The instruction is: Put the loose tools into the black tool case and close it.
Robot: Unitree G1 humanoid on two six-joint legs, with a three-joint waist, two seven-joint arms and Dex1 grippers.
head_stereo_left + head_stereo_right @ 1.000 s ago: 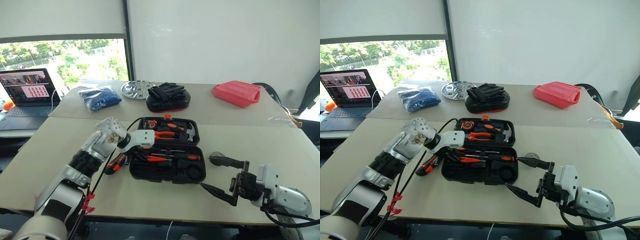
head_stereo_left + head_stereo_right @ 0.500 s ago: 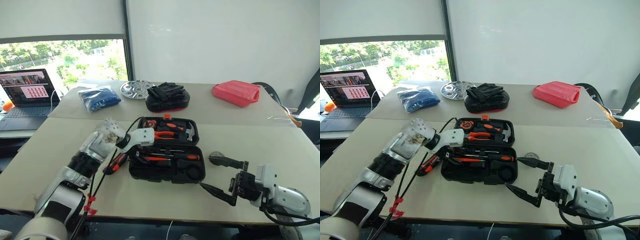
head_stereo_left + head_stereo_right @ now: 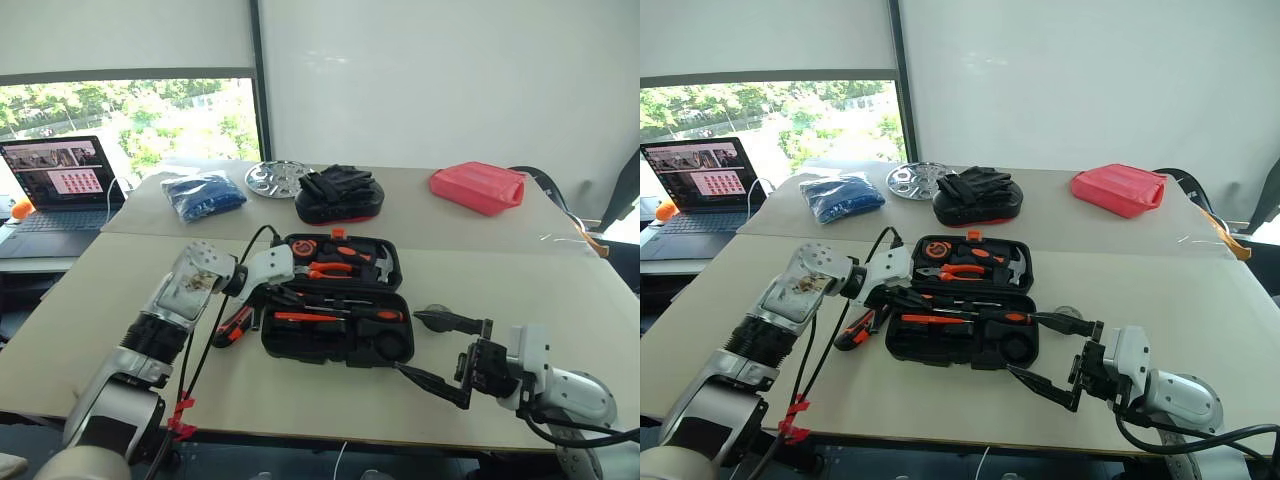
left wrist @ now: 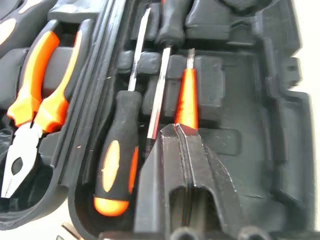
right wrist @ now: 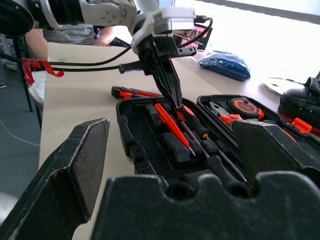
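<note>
The black tool case (image 3: 335,312) lies open on the table (image 3: 90,300), and everything here is placed from it. The left gripper (image 5: 176,100) hangs over the case's left end with its fingers pressed together; half a second ago they stood partly apart. In the left wrist view the closed tips sit right at the slim orange tester pen (image 4: 186,97), which lies in its slot in the front half, but whether they pinch it or only touch it I cannot tell. Beside the pen lie the long screwdriver (image 4: 162,75) and the short screwdriver (image 4: 119,150), both in slots. The orange-black utility knife (image 3: 237,323) is on the table just left of the case, as before. The right gripper (image 3: 440,350) is held off the case's right end, fingers wide apart and empty, unmoved since the earlier frames. The orange-handled pliers (image 3: 330,268) lie in the rear half.
</note>
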